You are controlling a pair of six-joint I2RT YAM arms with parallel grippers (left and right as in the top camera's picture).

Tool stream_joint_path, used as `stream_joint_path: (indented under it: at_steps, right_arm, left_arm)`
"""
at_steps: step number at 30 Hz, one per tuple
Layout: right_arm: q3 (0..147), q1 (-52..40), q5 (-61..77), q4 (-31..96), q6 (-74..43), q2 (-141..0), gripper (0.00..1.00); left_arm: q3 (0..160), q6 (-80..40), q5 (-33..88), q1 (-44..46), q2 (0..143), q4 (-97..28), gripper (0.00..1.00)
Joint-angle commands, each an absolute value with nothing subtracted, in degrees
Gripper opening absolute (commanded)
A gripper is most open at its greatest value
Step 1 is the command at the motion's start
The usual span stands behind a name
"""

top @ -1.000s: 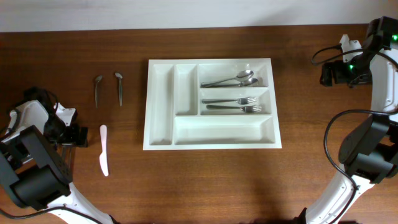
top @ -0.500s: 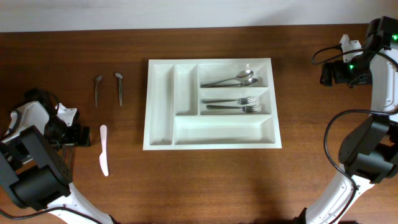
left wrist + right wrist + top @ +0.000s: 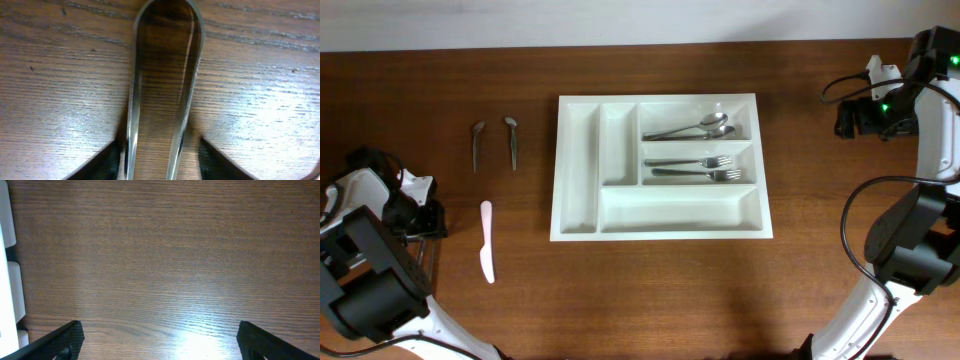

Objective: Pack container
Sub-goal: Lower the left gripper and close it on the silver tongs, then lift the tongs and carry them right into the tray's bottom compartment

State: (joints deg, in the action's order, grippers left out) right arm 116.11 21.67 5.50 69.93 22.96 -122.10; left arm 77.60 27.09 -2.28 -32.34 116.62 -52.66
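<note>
Steel loop [image 3: 135, 90], some bent utensil, lies on the table [image 3: 650, 290] lengthwise between the left claw [image 3: 160, 145]'s narrowly set fingers; gripped or merely flanked, I cannot tell. Both sit well left of the container [image 3: 578, 170], this arm nearer. The right claw [image 3: 160, 330] gapes wide, empty.

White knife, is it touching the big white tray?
Apart. Overhead view shows bare wood between the white knife and the tray's left wall.

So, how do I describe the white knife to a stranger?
Start at the big white container in the middle of the table. Left of it lies the knife. It is the only white utensil; the two spoons beyond it are metal.
</note>
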Motion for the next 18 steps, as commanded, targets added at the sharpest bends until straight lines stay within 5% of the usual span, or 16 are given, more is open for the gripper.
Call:
stream_joint_path:
  at_steps: [1, 4, 9, 18]
  right_arm:
    - [115.92, 21.74, 6.0, 69.8, 23.55, -122.52, 0.99]
    - [115.92, 21.74, 6.0, 69.8, 23.55, -122.52, 0.99]
    - [115.92, 21.74, 6.0, 69.8, 23.55, -122.52, 0.99]
    - [115.92, 21.74, 6.0, 69.8, 23.55, -122.52, 0.99]
  left_arm:
    - [75.88, 27.31, -1.26, -32.64, 117.32, -52.45, 0.4]
    - [75.9, 27.29, -1.26, -32.64, 117.32, -52.45, 0.2]
    - [75.9, 25.98, -1.21, -32.64, 117.32, -52.56, 0.02]
    - [82.43, 18.24, 2.92, -32.32, 117.3, -57.36, 0.02]
